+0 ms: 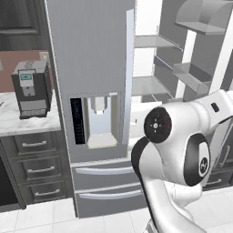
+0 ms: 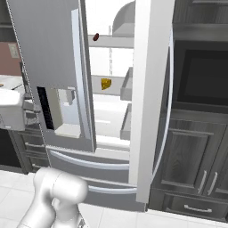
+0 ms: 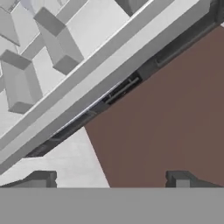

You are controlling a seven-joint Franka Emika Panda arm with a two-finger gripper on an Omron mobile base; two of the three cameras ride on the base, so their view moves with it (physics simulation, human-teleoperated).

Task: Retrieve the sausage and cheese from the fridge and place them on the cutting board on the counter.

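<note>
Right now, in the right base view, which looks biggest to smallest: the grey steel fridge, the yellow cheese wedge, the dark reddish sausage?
1. Grey steel fridge
2. Yellow cheese wedge
3. Dark reddish-brown sausage, which sits farther back, so this last ranking is unsure.

Fridge open, both food items sitting on inner shelves.
The grey steel fridge [image 2: 53, 67] is standing with its right door swung wide; the dark reddish-brown sausage [image 2: 95, 37] is lying on an upper white shelf, the bright yellow cheese [image 2: 106, 83] is sitting one shelf below, neither between the fingers.
</note>
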